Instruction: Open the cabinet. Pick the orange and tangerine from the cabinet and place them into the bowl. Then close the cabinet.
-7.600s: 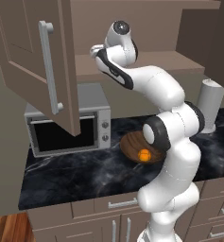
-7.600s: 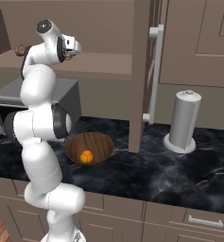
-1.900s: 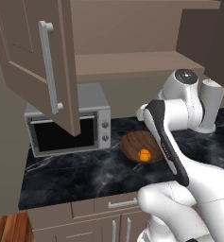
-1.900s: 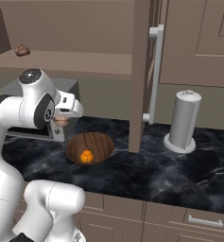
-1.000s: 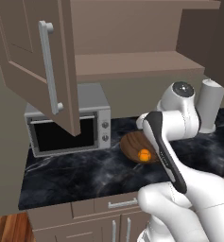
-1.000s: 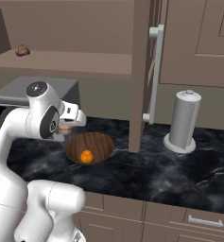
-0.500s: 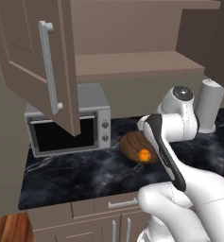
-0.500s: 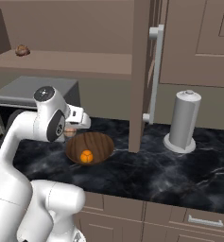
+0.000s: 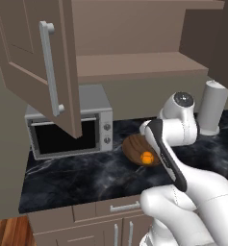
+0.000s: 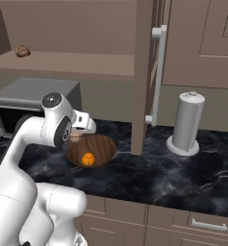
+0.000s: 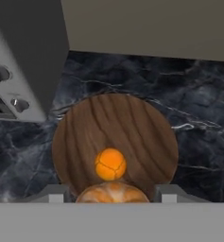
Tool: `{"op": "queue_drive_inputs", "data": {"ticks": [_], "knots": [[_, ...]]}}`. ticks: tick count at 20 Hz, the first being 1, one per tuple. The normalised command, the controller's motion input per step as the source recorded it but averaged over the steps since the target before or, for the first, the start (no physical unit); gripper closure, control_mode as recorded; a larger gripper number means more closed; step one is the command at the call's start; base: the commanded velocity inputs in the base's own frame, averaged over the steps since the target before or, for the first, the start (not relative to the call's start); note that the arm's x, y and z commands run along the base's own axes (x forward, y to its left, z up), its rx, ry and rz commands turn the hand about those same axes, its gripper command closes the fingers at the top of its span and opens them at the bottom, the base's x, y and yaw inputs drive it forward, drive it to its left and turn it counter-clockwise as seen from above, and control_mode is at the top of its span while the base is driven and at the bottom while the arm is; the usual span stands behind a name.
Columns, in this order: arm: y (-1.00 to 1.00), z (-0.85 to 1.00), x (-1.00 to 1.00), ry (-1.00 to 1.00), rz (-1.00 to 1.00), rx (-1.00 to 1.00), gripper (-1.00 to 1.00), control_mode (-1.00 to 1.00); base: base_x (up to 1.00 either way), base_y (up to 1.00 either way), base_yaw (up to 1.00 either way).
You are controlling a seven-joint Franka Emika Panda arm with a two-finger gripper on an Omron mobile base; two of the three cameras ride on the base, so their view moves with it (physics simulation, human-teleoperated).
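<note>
Gripper (image 11: pixel 111 198) pinching orange (image 11: pixel 112 193) over bowl (image 11: pixel 132 123), tangerine (image 11: pixel 110 164) inside

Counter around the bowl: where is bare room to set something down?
Bare marble lies between the bowl and the grey canister, and before the microwave. It is crowded above the bowl, where the claw holds a fruit.

Even soft rendered light, faint shadows, slightly blurry, perhaps low resolution
</note>
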Motion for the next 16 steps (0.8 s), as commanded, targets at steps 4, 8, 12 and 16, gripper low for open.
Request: {"op": "queue_drive_inputs", "data": {"ticks": [4, 8, 12, 16], "knots": [[-0.06, -0.26, 0.17, 0.00, 0.00, 0.00, 1.00, -1.00, 0.00, 0.00, 0.00], [-0.04, -0.27, 0.21, 0.00, 0.00, 0.00, 1.00, -1.00, 0.00, 0.00, 0.00], [-0.04, -0.25, 0.23, 0.00, 0.00, 0.00, 1.00, -1.00, 0.00, 0.00, 0.00], [-0.04, -0.24, 0.25, 0.00, 0.00, 0.00, 1.00, -1.00, 0.00, 0.00, 0.00]]}}
